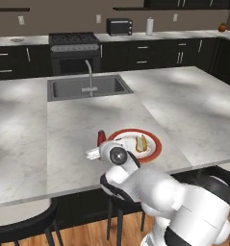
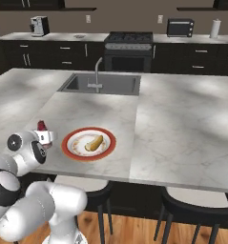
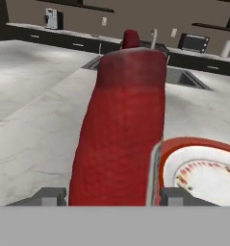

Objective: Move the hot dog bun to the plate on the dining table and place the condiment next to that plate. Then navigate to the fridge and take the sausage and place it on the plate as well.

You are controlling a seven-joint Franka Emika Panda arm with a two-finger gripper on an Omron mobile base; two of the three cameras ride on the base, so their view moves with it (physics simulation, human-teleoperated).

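The condiment (image 3: 119, 125), a slim red squeeze bottle, stands about upright between my fingers, its tapered top pointing up. My gripper (image 3: 114, 194) is shut on its lower body. From the base cameras the gripper (image 1: 93, 153) (image 2: 47, 138) sits low over the dining table (image 1: 78, 125) near its front edge, just left of the plate (image 1: 156, 144) (image 2: 110, 143), and the bottle's red top (image 1: 101, 138) (image 2: 41, 126) pokes up above it. The hot dog bun (image 1: 142, 143) (image 2: 95, 142) lies on the red-rimmed plate (image 3: 193, 143). Whether the bottle's base touches the marble is hidden.
A steel sink (image 1: 87, 86) with a faucet (image 1: 90, 74) is set in the table behind the plate. Dark stools (image 1: 20, 226) (image 2: 196, 205) stand under the front edge. A stove (image 1: 74, 43) and black cabinets line the back wall.
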